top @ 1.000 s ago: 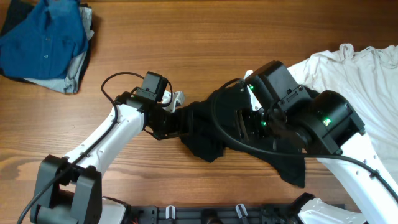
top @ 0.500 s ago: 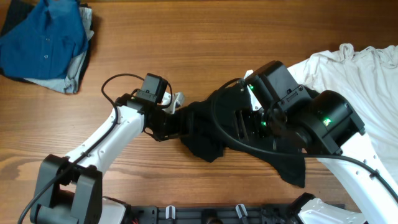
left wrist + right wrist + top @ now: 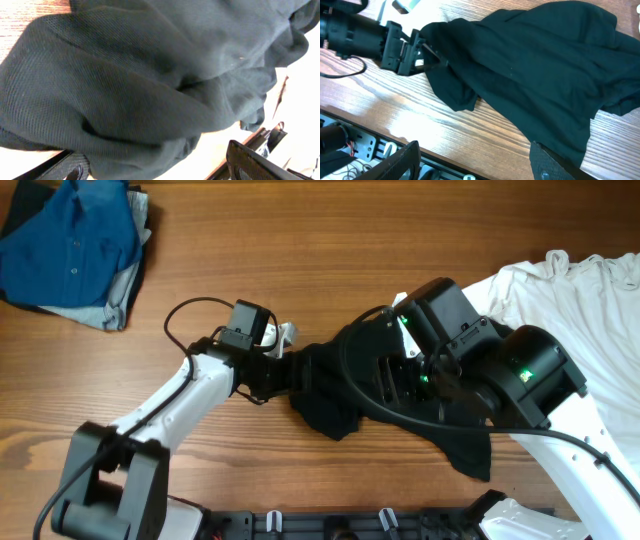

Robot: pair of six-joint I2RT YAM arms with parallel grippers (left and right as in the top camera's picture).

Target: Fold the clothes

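Left gripper (image 3: 288, 368) stands wide, its fingers set in at the left edge of the black T-shirt (image 3: 535, 60) with a bulge of fabric between them; nothing shows them pinching it; right gripper (image 3: 474, 146) is spread wide too, hanging above the near part of the garment with nothing held.

Folding, as I judge it, is hardly started; the shirt lies crumpled in a loose heap at the middle of the table (image 3: 350, 240); no flat panel, no clean crease; sleeves and hem cannot be told apart, and no logo shows; nearly everything is left: spread the cloth flat, then bring the sides and the bottom over.

From the left gripper's fingertips the heap runs rightward under the right arm, a tail of it reaching toward the near edge; the white T-shirt (image 3: 590, 290) lies at the far right; the blue shirt (image 3: 70, 240) sits on a pile at the far left corner, well apart.
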